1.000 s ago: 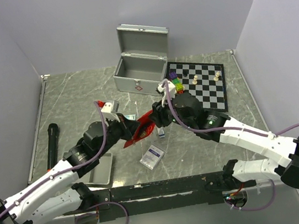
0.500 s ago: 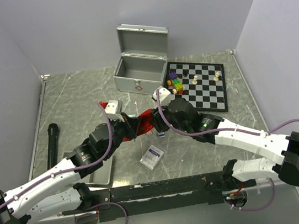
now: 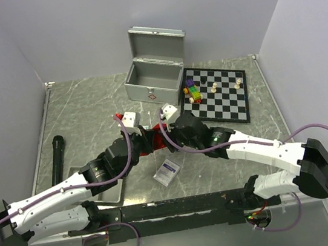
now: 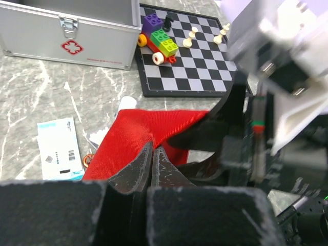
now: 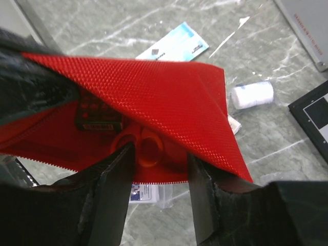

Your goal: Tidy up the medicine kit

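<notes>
The medicine kit [image 3: 152, 75] stands open at the upper centre of the top view, its lid upright and its red-white diamond sticker facing the arms. It sits beyond both sets of jaws and apart from them. Just to its right lies a chessboard [image 3: 221, 93] with a few chess pieces and a toy brick car [image 3: 193, 92] on it. Below the case, mid-frame, the two grippers meet over a red fabric pouch [image 3: 151, 138]. The left gripper [image 4: 152, 160] is pinched tight on the pouch's edge, and from its wrist view the kit fills the upper left corner. The right gripper [image 5: 156, 189] has its jaws roughly half apart, the tips reaching into the pouch's gaping mouth. An orange ringed item [image 5: 141, 148] and a dark flat item [image 5: 97, 115] lie inside; whether the fingers press on either cannot be told. A white gauze roll [image 5: 251, 95] and a blue-white packet [image 5: 174, 48] lie on the marble table [image 3: 77, 111], and a corner of the kit shows at the upper right of this view. A black cylinder [image 3: 56, 159] lies at the left of the top view.
</notes>
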`<state>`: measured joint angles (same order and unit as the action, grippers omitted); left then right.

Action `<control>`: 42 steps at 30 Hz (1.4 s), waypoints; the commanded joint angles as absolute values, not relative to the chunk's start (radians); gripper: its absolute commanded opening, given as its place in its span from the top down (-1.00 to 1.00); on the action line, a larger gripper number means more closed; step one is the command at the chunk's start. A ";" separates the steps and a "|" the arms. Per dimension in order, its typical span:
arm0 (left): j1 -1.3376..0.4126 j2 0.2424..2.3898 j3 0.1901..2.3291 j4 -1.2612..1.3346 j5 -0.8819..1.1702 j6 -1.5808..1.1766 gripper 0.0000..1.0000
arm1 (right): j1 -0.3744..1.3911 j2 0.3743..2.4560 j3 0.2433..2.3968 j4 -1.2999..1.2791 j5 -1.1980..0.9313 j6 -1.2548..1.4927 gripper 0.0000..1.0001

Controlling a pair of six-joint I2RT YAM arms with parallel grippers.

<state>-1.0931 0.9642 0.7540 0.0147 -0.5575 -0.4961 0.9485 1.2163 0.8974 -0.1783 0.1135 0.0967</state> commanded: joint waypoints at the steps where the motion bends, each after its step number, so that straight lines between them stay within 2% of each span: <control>1: -1.101 0.930 0.788 0.074 -0.598 -0.480 0.98 | 0.965 1.250 0.940 -0.224 0.156 0.061 0.03; 3: -1.101 0.927 0.784 0.078 -0.598 -0.483 0.98 | 0.969 1.256 0.951 -0.232 0.158 0.060 0.13; 7: -1.101 0.919 0.772 0.077 -0.600 -0.488 0.98 | 0.969 1.258 0.957 -0.229 0.176 0.067 0.50; 13: -1.101 0.894 0.743 0.078 -0.603 -0.491 0.98 | 0.969 1.243 0.971 -0.239 0.253 0.101 0.85; 14: -1.101 0.891 0.736 0.080 -0.600 -0.489 0.98 | 0.969 1.233 0.966 -0.233 0.267 0.112 0.97; 26: -1.101 0.850 0.680 0.118 -0.577 -0.489 0.98 | 0.968 1.143 0.948 -0.193 0.330 0.129 1.00; 27: -1.101 0.850 0.680 0.114 -0.578 -0.495 0.99 | 0.968 1.140 0.948 -0.193 0.333 0.132 0.94; 31: -1.097 0.874 0.692 0.057 -0.630 -0.601 0.98 | 0.968 1.050 0.896 -0.134 0.321 0.152 0.25; 33: -1.059 0.903 0.721 -0.027 -0.621 -0.676 0.98 | 0.968 0.991 0.859 -0.094 0.327 0.164 0.02; 39: -0.905 0.971 0.793 -0.225 -0.535 -0.896 0.99 | 0.898 0.974 0.903 -0.247 0.455 0.256 -0.08; 42: -0.885 0.957 0.782 -0.262 -0.564 -0.945 0.98 | 0.737 0.989 0.873 -0.333 0.352 0.369 -0.08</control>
